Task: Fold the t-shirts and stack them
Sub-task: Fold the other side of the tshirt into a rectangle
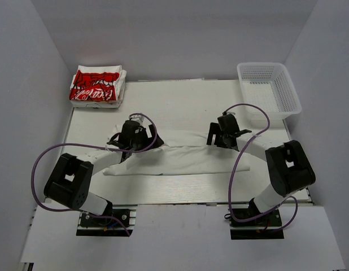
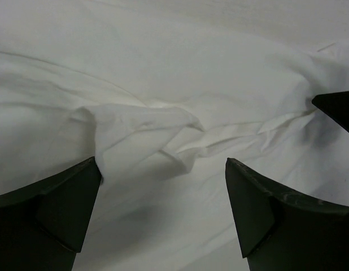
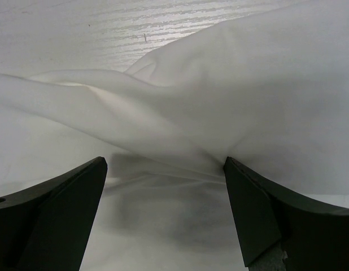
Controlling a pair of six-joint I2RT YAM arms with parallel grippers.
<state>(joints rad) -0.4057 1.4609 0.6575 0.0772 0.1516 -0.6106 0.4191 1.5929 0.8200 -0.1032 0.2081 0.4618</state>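
A plain white t-shirt (image 1: 186, 152) lies folded into a long band across the middle of the table. My left gripper (image 1: 129, 142) is open just over its left end, jaws wide apart above wrinkled white cloth (image 2: 163, 141). My right gripper (image 1: 221, 137) is open over the shirt's right part, jaws wide apart above a fold of white cloth (image 3: 180, 130). A stack of folded t-shirts with a red printed graphic (image 1: 97, 86) sits at the back left corner.
A white plastic mesh basket (image 1: 269, 89) stands at the back right. White walls close in the table on three sides. The bare white tabletop (image 3: 107, 28) shows beyond the shirt in the right wrist view.
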